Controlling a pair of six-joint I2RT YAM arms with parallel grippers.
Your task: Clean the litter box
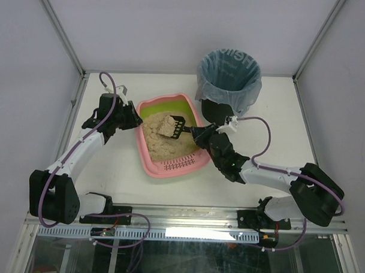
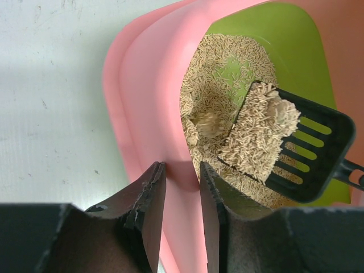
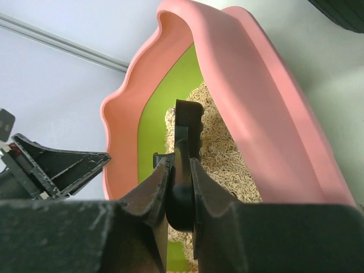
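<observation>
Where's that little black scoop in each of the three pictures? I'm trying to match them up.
Top external: scoop at centre, over the litter.
Left wrist: scoop at right, heaped with litter.
Right wrist: scoop at centre, edge-on, clamped in the right gripper.
Shared landmark: the pink rim of the litter box.

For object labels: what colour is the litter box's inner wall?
Lime green inner wall; left wrist view shows it best.
</observation>
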